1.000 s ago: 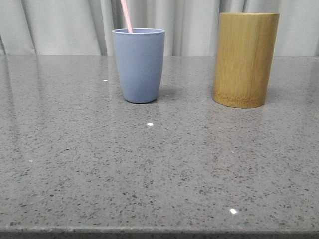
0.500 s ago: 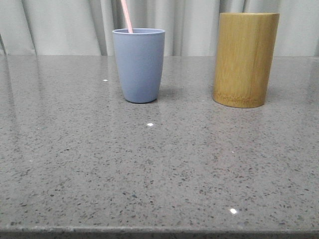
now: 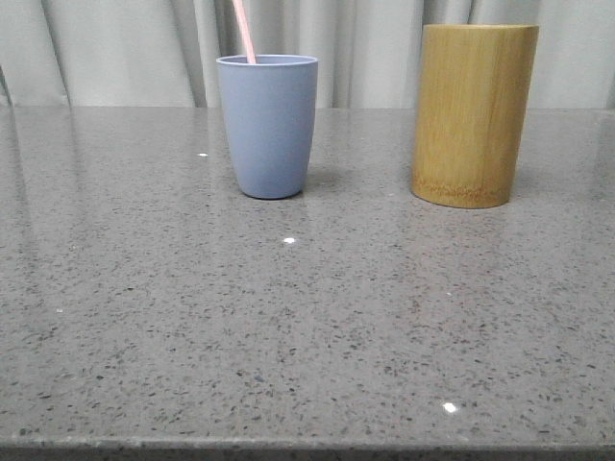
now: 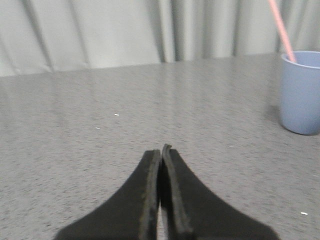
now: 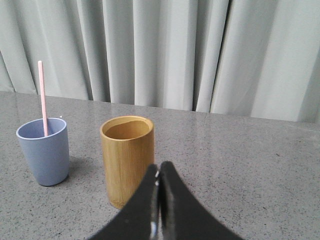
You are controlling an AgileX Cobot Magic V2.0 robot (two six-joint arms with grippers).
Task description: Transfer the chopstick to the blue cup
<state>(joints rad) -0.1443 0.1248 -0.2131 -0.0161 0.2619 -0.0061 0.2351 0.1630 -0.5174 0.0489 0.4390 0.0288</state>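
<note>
Front view, item one: blue cup (image 3: 268,125) standing upright toward the table's far edge, left of centre, and holding one pink chopstick (image 3: 244,31) that is leaning against its rim, so the transfer looks done. Item two: bamboo holder (image 3: 473,113) standing near the far edge to the right, well apart from the cup, showing nothing inside from the right wrist view. Item three: left gripper (image 4: 161,150), jaws pressed together, carrying nothing. Item four: right gripper (image 5: 158,176), likewise closed and empty, hanging back from both vessels, probably idling.
</note>
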